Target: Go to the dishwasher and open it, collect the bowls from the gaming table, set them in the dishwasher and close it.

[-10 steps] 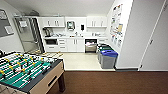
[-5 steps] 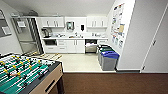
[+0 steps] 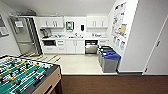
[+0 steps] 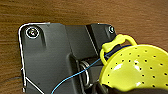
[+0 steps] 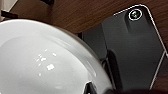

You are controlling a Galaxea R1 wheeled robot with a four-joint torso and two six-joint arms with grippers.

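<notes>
The dishwasher [image 3: 91, 46] stands under the kitchenette counter at the far wall, showing a dark inside above a steel panel. The gaming table [image 3: 47, 83], a table-football table with a green field, fills the near left corner. A yellow perforated bowl [image 4: 135, 67] with a loop handle hangs over the wooden floor in my left gripper [image 4: 103, 88]. In the right wrist view a glossy white bowl [image 5: 42, 62] is held above the floor by my right gripper [image 5: 91, 88], a dark part of which overlaps its rim.
Blue and green lidded bins [image 3: 110, 61] stand by the right wall corner, right of the dishwasher. White cabinets [image 3: 72, 46] line the counter and a steel fridge [image 3: 23, 37] stands at left. Pale floor lies beyond the brown wood floor [image 3: 112, 85]. A white door [image 3: 157, 52] is at right.
The whole head picture has shifted slightly, so the camera has crept forward toward the kitchenette. The table-football table takes up a little less of the picture.
</notes>
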